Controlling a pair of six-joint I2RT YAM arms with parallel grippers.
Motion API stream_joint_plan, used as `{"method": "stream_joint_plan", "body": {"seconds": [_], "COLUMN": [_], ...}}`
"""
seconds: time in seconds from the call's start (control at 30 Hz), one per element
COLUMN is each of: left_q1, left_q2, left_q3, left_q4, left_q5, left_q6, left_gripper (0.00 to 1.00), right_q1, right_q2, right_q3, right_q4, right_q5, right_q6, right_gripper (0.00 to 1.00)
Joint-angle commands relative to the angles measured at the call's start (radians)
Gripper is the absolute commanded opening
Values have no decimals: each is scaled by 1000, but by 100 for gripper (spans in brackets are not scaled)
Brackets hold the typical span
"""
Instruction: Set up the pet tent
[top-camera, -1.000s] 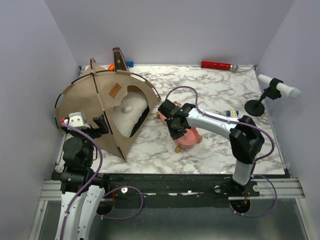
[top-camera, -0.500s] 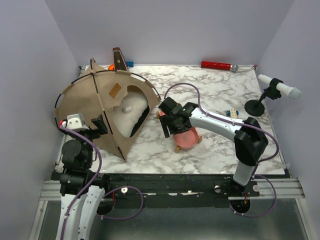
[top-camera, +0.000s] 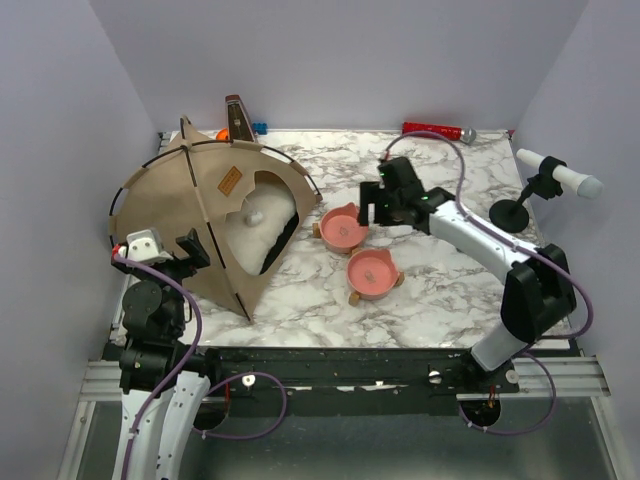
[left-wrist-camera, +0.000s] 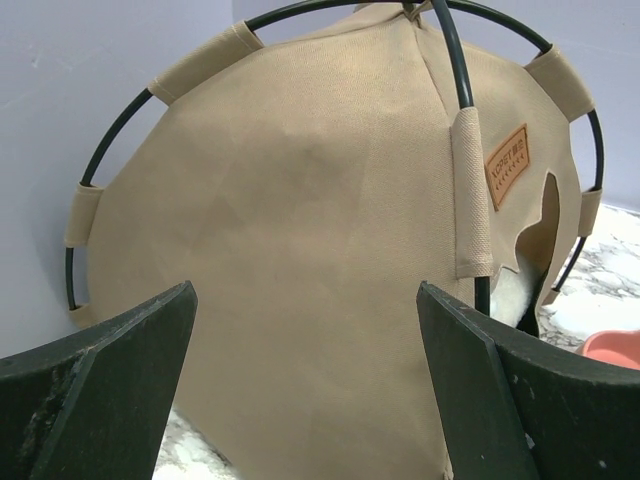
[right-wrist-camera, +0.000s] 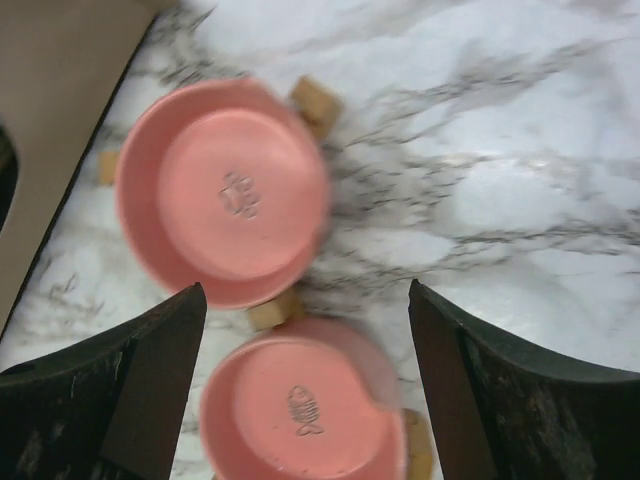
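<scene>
The tan pet tent (top-camera: 200, 200) stands upright at the table's left, its black poles crossing at the top, its brown label and arched doorway facing right. A white pillow (top-camera: 258, 232) lies inside it. My left gripper (top-camera: 192, 250) is open just in front of the tent's near side, and the left wrist view fills with the tent's fabric (left-wrist-camera: 300, 230) between the spread fingers (left-wrist-camera: 120, 360). My right gripper (top-camera: 375, 207) hovers open above the table, right of the doorway. Below it, in the right wrist view, lie two pink bowls (right-wrist-camera: 225, 190) (right-wrist-camera: 300, 410) and the tent's edge (right-wrist-camera: 60, 80).
The two pink bowls (top-camera: 343, 227) (top-camera: 372, 273) on wooden feet sit right of the doorway. A red cylinder (top-camera: 432, 130) lies at the back edge. A microphone on a black stand (top-camera: 555, 175) is at the right, with a small blue toy (top-camera: 463, 227) near it.
My right gripper opened, lifted off the bowl by the doorway and drew back to the right, uncovering that bowl. The left arm barely shifted.
</scene>
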Motion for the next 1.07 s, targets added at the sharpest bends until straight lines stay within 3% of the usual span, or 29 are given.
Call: {"method": "stream_joint_plan", "body": {"seconds": [0.0,0.2,0.37,0.6,1.03], "left_q1": [-4,-3,-3,-3,-3], "left_q2": [-8,-12,-12,-32,-46], "left_q3": [8,4,0,-8,-12], "left_q4": [-2,3,8,22,29], "left_q5": [-54,-65,-71,-81,-94], "left_q6": [-10,-8,-4,-1,4], "left_gripper": [99,99,99,99,99], "right_q1": [-155,-331,-344,-343,-344], "right_q2": [-128,-326,-515,-739,-807], "right_q3": [-102,-207,-303,-510,-557], "right_q4": [151,203,282,461,496], "right_q5": [-56,10,179,229,248], "right_q6": [0,3,-24,-61,-92], "right_gripper": [89,89,88,89,89]}}
